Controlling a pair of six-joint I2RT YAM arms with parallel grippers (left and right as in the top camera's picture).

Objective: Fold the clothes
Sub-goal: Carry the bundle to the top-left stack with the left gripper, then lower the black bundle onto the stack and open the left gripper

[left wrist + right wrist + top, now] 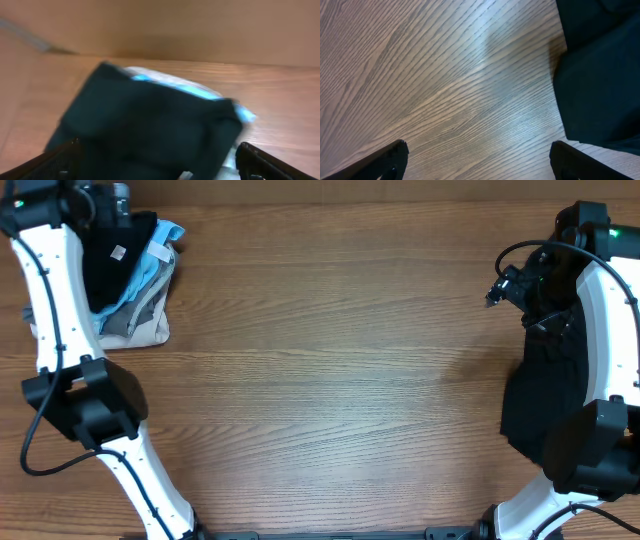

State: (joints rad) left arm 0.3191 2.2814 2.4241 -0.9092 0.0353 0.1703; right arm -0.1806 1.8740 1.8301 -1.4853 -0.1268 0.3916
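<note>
A folded black shirt [112,265] with a white neck tag [118,252] lies on top of a stack at the far left. Under it are a light-blue tee [162,248] and grey and beige garments [140,325]. My left gripper [112,202] hangs over this stack. In the left wrist view its jaws [160,152] are wide open, with the black shirt [150,115] just below them. A second black garment [540,405] lies at the right edge, partly under the right arm. My right gripper [500,285] is open and empty [477,152] over bare wood, beside that garment [600,85].
The wooden table [330,360] spans the view between the two arms. The left arm's base [85,395] stands near the front left and the right arm's base [590,445] near the front right.
</note>
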